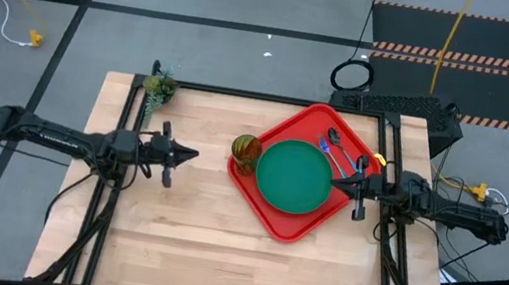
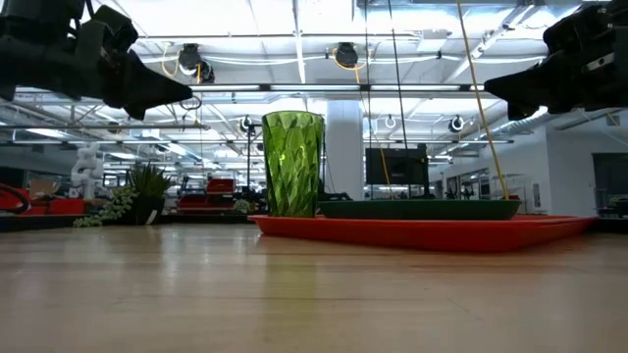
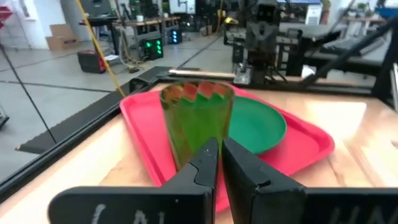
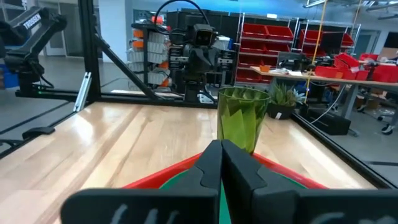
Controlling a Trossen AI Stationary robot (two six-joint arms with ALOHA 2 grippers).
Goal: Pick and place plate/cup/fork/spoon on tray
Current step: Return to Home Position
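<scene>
Red tray (image 1: 275,221) carried the plate (image 1: 295,177), the cup (image 1: 245,149) at its left corner, and the fork (image 1: 331,158) and spoon (image 1: 339,145) near its far corner, so the left gripper (image 1: 192,155) and right gripper (image 1: 334,183) hung pinched closed and empty.

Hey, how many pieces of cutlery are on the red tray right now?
2. The spoon and the fork lie side by side on the red tray, between the green plate and the rim. Nothing seems hidden.

Counted, there was one tray (image 1: 273,218), one plate (image 1: 295,176), one cup (image 1: 245,149) — plus one fork (image 1: 330,153) and one spoon (image 1: 336,138) (five pieces all told).
</scene>
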